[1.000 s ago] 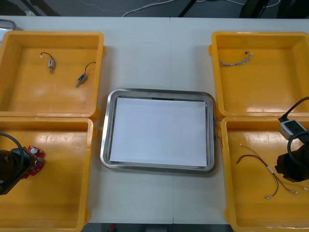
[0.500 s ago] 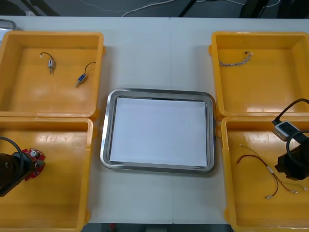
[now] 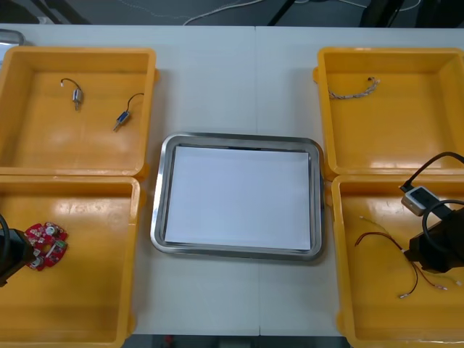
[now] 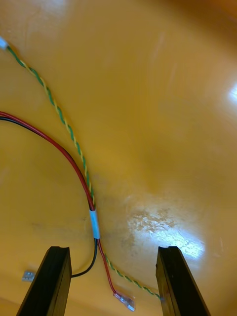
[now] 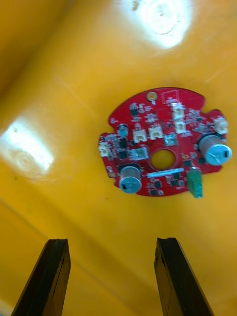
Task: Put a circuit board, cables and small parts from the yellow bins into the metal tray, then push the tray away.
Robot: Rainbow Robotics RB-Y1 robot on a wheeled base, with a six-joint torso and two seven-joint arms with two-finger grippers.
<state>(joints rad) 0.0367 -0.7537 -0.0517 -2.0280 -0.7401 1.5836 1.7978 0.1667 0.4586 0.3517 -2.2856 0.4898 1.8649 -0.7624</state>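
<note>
Red circuit board (image 3: 46, 244) lies flat by the left edge of the near left yellow bin (image 3: 87, 297). Left gripper (image 5: 112, 242) hovers just short of it, fingers spread, holding nothing. Right gripper (image 4: 112, 249) sits low in the near right yellow bin (image 3: 377, 312), fingers apart, straddling the red and yellow cables (image 4: 94, 224), seemingly not touching them. Metal tray (image 3: 156, 217) mid-table, white inside.

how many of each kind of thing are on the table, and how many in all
yellow bins: 4
metal trays: 2
circuit board: 1, near left bin
cables: 2, one in each right bin
small metal parts: 2, far left bin
total: 11
</note>
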